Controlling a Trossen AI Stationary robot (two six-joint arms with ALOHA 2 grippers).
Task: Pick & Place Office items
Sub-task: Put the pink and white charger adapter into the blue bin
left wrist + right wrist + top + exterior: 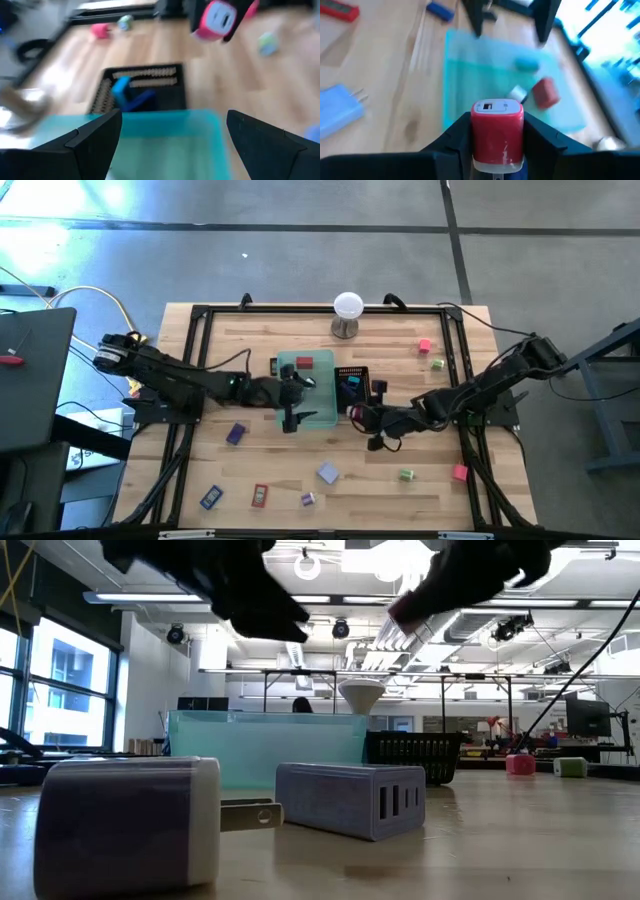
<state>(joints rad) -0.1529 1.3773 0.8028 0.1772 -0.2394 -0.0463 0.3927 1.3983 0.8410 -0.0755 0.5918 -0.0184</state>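
White funnel on metal stand (347,313), translucent green tray (322,416) beside black mesh tray (362,372), wooden table (270,465)

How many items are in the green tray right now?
2 visible: a red block near the tray's edge and a white piece close by it. The left gripper hangs over the green tray, so more may be hidden beneath it.
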